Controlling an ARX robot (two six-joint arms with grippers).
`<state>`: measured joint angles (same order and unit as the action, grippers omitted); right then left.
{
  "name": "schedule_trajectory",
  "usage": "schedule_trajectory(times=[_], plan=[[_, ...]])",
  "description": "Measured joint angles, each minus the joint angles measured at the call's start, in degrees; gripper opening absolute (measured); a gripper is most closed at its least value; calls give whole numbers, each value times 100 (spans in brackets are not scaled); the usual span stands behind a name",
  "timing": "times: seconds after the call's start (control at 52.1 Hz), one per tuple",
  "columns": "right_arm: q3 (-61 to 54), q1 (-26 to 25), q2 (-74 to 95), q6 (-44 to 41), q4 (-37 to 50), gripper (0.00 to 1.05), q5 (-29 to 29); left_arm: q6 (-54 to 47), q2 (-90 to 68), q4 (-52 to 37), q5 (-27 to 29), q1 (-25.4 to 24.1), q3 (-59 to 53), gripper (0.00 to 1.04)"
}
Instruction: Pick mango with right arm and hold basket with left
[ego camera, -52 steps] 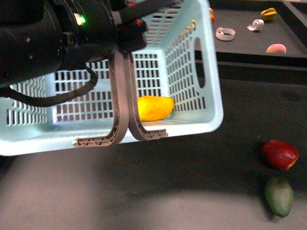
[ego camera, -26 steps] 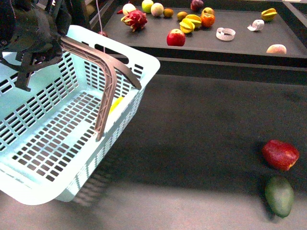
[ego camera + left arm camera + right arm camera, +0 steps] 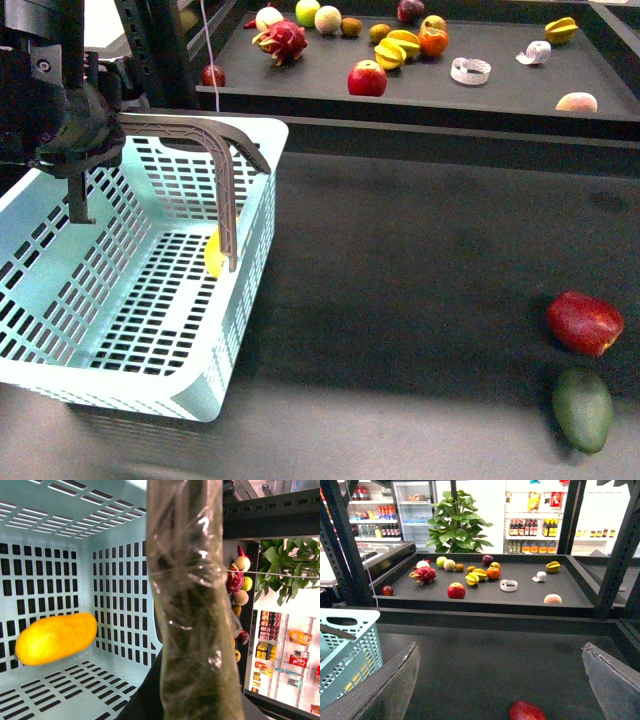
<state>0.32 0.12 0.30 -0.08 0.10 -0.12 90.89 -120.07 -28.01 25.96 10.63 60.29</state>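
Observation:
The pale turquoise basket (image 3: 150, 300) stands at the left of the dark table, tilted slightly. Its grey-brown handles (image 3: 225, 170) are swung up. My black left arm reaches down at the far left, and its gripper (image 3: 78, 150) is shut on the basket's handle end. The yellow-orange mango (image 3: 214, 255) lies inside the basket against the wall nearest the table's middle. The left wrist view shows the mango (image 3: 55, 637) on the slotted floor beside the basket's handle. My right gripper (image 3: 500, 647) hangs open and empty above the table, with the basket (image 3: 347, 645) off to its side.
A dark red fruit (image 3: 584, 322) and a dark green oval fruit (image 3: 582, 408) lie at the right of the table. The red fruit (image 3: 526, 711) sits ahead of and well below the right gripper. A raised black shelf (image 3: 500, 95) behind holds several fruits.
The basket has swung from close in front of the camera down to the left and now sits lower and more level. The left arm moved left with it. The mango shifted inside.

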Motion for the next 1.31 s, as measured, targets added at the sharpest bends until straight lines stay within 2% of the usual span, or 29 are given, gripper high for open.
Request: schedule_trajectory(times=[0.173, 0.288, 0.384, 0.423, 0.499, 0.634, 0.692, 0.788, 1.095, 1.306], plan=[[0, 0, 0, 2, 0, 97, 0, 133, -15, 46, -59, 37, 92, 36], [0, 2, 0, 0, 0, 97, 0, 131, 149, 101, -116, 107, 44, 61], [0, 0, 0, 0, 0, 97, 0, 59, 422, 247, -133, 151, -129, 75], [0, 0, 0, 0, 0, 97, 0, -70, 704, 570, -212, 175, -271, 86], [0, 0, 0, 2, 0, 97, 0, -387, 1152, 957, -142, 190, -557, 98], [0, 0, 0, 0, 0, 97, 0, -931, 2000, 979, -7, 4, -1270, 97], [0, 2, 0, 2, 0, 97, 0, -1309, 2531, 817, 63, -258, -1714, 97], [0, 0, 0, 2, 0, 97, 0, -2120, 3246, 448, 212, -763, -2337, 97], [0, 0, 0, 0, 0, 97, 0, -4013, 4562, 232, -345, -2540, -3934, 97], [0, 0, 0, 0, 0, 97, 0, -4336, 4642, 289, -365, -2699, -4017, 97]])
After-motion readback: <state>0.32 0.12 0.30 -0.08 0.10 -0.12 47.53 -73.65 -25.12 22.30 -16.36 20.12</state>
